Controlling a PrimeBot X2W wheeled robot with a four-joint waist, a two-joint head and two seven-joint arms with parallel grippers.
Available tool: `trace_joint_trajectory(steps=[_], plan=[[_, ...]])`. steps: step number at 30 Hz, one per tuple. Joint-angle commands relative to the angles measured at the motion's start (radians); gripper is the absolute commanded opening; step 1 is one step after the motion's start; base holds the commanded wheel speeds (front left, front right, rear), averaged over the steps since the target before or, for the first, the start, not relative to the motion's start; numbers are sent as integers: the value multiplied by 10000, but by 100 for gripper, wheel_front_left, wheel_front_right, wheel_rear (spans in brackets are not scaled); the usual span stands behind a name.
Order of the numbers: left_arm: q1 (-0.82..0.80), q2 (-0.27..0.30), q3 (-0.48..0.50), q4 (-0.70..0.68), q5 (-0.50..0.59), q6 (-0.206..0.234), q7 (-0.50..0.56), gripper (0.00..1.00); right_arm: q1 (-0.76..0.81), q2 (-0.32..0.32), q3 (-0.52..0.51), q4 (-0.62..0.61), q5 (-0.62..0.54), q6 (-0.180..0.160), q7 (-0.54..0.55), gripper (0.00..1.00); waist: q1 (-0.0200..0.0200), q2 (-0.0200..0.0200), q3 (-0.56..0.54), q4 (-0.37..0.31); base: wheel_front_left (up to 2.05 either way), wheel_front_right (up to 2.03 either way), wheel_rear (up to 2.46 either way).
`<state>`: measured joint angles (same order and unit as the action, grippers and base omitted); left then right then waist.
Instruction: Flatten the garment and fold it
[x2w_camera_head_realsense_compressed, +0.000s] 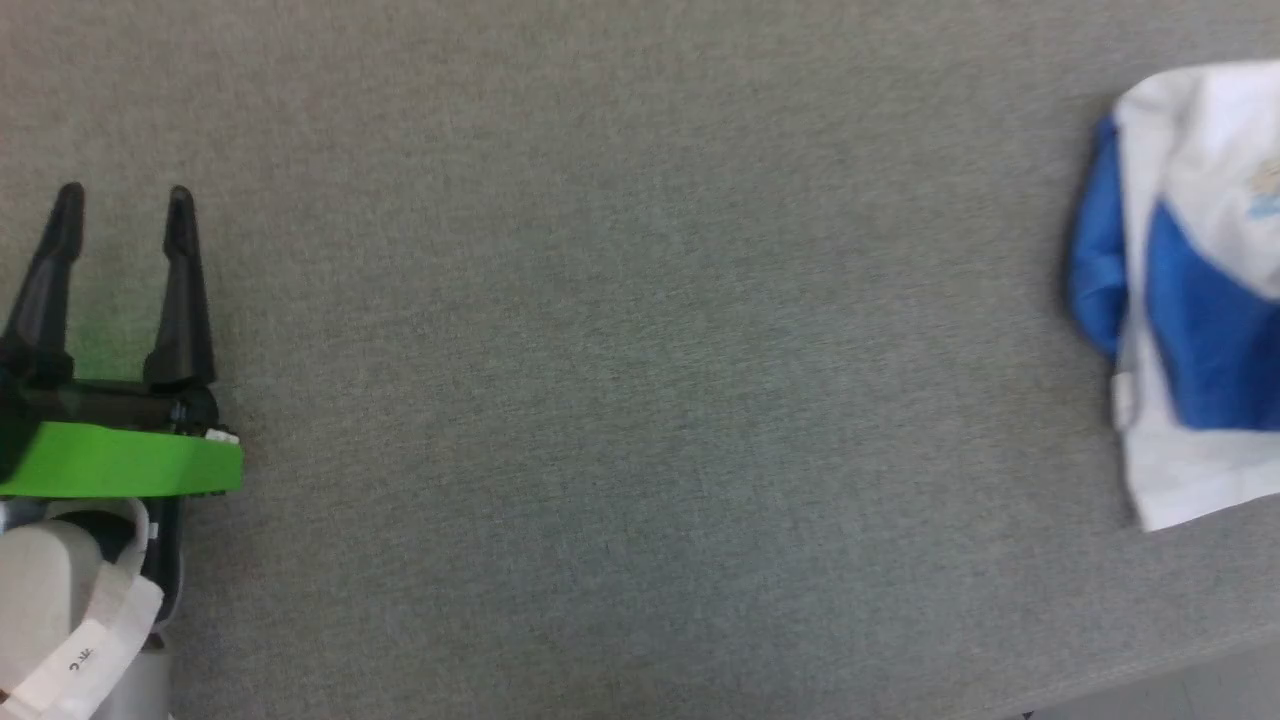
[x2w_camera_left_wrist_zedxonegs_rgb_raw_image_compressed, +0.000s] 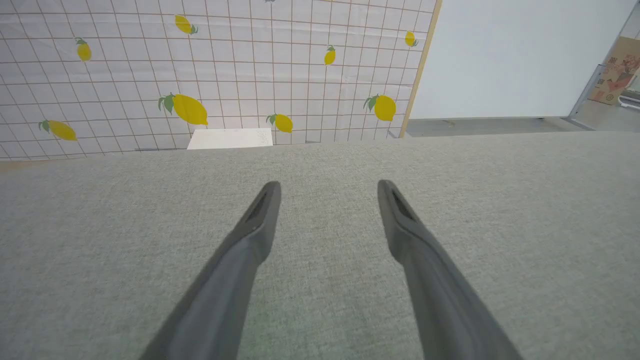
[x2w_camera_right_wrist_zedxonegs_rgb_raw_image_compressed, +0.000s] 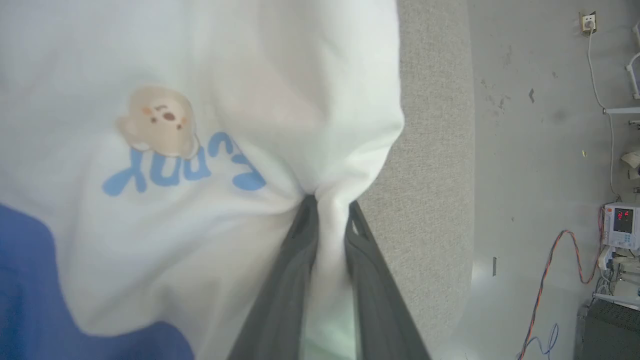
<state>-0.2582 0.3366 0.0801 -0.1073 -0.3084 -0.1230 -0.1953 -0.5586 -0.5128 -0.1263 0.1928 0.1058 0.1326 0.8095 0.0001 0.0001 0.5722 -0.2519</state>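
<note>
"Where's the garment (x2w_camera_head_realsense_compressed: 1195, 300)?"

"Folded up at the far right end of the worktop (x2w_camera_head_realsense_compressed: 640, 350), close to the edge. It's white cloth over blue."

"And the arms?"

"The right gripper (x2w_camera_right_wrist_zedxonegs_rgb_raw_image_compressed: 330, 201) is clamped on a fold of the white cloth just beside the print (x2w_camera_right_wrist_zedxonegs_rgb_raw_image_compressed: 185, 170), and you can see the fabric squeezed between its fingers. The left gripper (x2w_camera_head_realsense_compressed: 125, 192) stands wide apart with nothing in it, over bare worktop well off to the left."

"So which step is this?"

"Putting the garment aside, I'd say, with the folding done. The folds are already made."

"What does it need next?"

"My guess is the cloth has to go off to the right, out of the way. Then the right gripper needs to let go of it there, while the left stays away."
</note>
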Motion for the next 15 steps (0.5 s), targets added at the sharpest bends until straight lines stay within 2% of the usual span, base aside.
trace_joint_trajectory(steps=[1, 12, 13, 14, 15], plan=[[-139, 108, 82, -95, -150, -7, 5, 100, -249, -152, -212, 80, -175, -19, -135, 0, -1, -1, 949, 399, 0, 0, 0], [-41, 295, 281, -313, -297, 64, -33, 100, -562, -1067, -1625, 80, -857, -19, -455, 0, -1, -1, 1333, 784, 0, 0, 0], [-26, 304, 292, -314, -303, 72, -39, 100, -586, -1067, -1713, -7, -934, -19, -599, 71, -1, -1, 1330, 783, 0, 0, 0], [-8, 313, 303, -303, -310, 83, -47, 100, -617, -1089, -1787, -96, -1044, -19, -790, 100, -1, -1, 1309, 772, 0, 0, 0], [-3, 313, 300, -284, -313, 94, -54, 100, -671, -1049, -1891, -127, -1069, -19, -929, 100, -1, -1, 1269, 763, 0, 0, 0]])
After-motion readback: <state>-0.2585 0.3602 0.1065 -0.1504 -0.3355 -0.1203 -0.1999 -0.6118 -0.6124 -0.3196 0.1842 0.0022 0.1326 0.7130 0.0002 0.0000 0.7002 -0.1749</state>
